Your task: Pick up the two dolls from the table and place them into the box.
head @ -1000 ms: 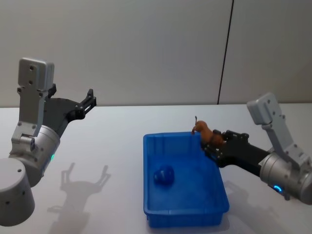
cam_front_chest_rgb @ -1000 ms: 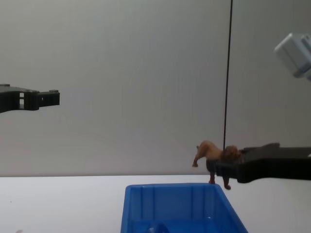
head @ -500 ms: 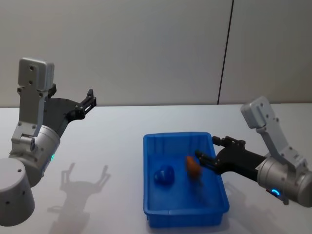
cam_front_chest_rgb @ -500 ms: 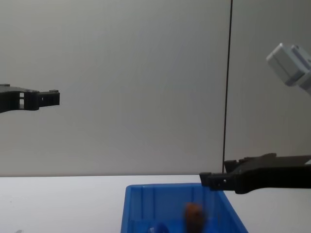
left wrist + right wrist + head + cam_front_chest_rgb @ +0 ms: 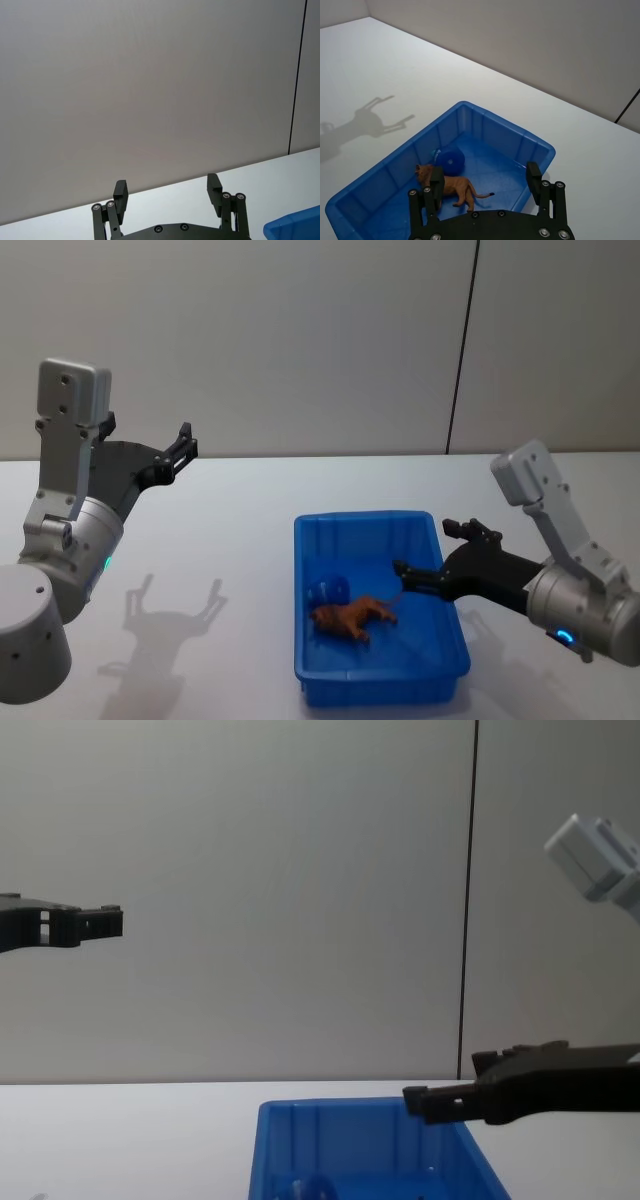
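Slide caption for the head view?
Brown doll and blue doll in the box; right gripper open over its rim, left gripper parked high.

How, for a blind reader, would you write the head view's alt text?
A blue box holds a reddish-brown animal doll beside a blue doll. The open right gripper hangs over its right rim; the left gripper is raised far left.

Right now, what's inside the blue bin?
On the blue bin floor lie a reddish-brown lion doll, on its side, and a blue doll beside it. Their undersides and the floor beneath are covered.
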Robot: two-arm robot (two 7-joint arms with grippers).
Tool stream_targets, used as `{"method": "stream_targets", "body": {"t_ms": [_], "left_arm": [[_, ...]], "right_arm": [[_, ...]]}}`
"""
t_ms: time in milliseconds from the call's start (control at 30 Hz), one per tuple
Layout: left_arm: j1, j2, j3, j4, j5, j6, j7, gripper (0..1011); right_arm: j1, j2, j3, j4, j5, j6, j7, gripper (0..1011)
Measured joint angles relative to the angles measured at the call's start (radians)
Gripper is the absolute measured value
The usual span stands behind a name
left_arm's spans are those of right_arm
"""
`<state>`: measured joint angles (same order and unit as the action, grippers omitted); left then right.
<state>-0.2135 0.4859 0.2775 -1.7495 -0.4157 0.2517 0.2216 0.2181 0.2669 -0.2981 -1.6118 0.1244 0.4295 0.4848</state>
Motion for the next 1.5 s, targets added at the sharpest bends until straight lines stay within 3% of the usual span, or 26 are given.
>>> {"method": "stream_targets", "body": {"t_ms": [233, 700, 1100, 1500], "left_arm": [[0.000, 0.000, 0.000, 0.000, 0.000, 0.000, 0.000, 1003], [0.000, 0.000, 0.000, 0.000, 0.000, 0.000, 0.000, 1003], [0.000, 0.000, 0.000, 0.000, 0.000, 0.000, 0.000, 1003], [0.000, 0.000, 0.000, 0.000, 0.000, 0.000, 0.000, 1003]], "right_arm": [[-0.004, 0.010, 0.014, -0.008, 0.017, -0.005, -0.032, 1001], [-0.055, 0.054, 0.067, -0.054, 0.093, -0.012, -0.169, 1001], [-0.157, 0.106, 0.126, -0.134, 0.176, -0.003, -0.341, 1001], [-0.292, 0.151, 0.192, -0.222, 0.267, 0.028, -0.517, 1001]]}}
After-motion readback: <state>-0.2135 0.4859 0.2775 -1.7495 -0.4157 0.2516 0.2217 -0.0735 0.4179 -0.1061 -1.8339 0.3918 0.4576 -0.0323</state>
